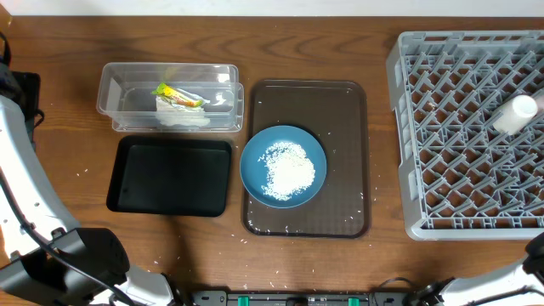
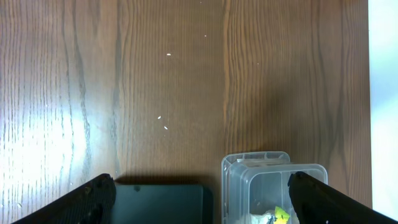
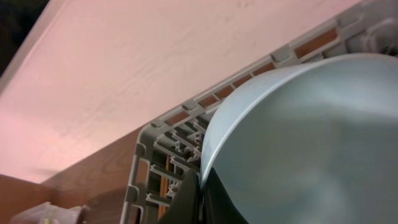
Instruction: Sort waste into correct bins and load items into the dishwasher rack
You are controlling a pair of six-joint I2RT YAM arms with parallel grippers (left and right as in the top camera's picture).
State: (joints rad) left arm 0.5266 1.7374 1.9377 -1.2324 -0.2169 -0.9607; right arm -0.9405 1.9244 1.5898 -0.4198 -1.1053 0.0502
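The desk [image 1: 340,34] carries the dishwasher rack [image 1: 459,212] at its right end; the rack's right side runs out of the overhead view. Just beside it, with a narrow strip of wood between, lies the brown serving tray [image 1: 348,110], and on that sits the dark-blue dish [image 1: 252,157] holding the rice heap [image 1: 289,168]. Left of the tray, the black tray [image 1: 170,176] lies near the front and the clear tub [image 1: 119,85] behind it, their long sides almost touching. Open wood lies left of both bins and along the far edge.

The right jaws are clamped on the rim of the light-blue bowl [image 3: 298,137], which is tilted over a corner of the rack — a dark finger [image 3: 186,202] shows at the rim.

The left jaws stand wide apart, holding nothing, above the ends of both bins.

In the tub lie the yellow-green wrapper [image 1: 174,93], its print too small to read, and the white paper [image 1: 183,117]. Stray grains [image 2: 161,122] dot the wood.
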